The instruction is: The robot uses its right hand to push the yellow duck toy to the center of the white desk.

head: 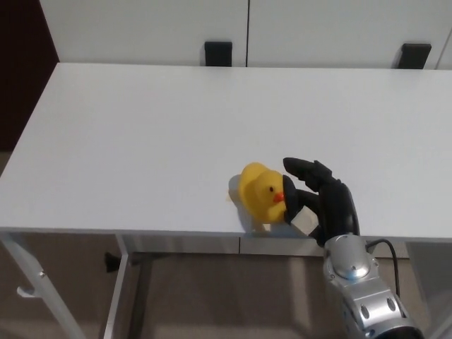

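One white desk (141,141), filling most of the head view, with two dark brackets (218,53) behind its far edge. Below the desk's near edge, a silver forearm (364,296) rising from the lower right. Above that, on the desk near its front edge, the black right hand (321,201), fingers (305,169) spread, holding nothing, pressed against the duck's right side. Just left of the hand, touching it, the yellow duck (260,192), upright, orange beak toward the hand, close to the desk's front edge and a little right of its middle, covering a tan tape mark (232,192).
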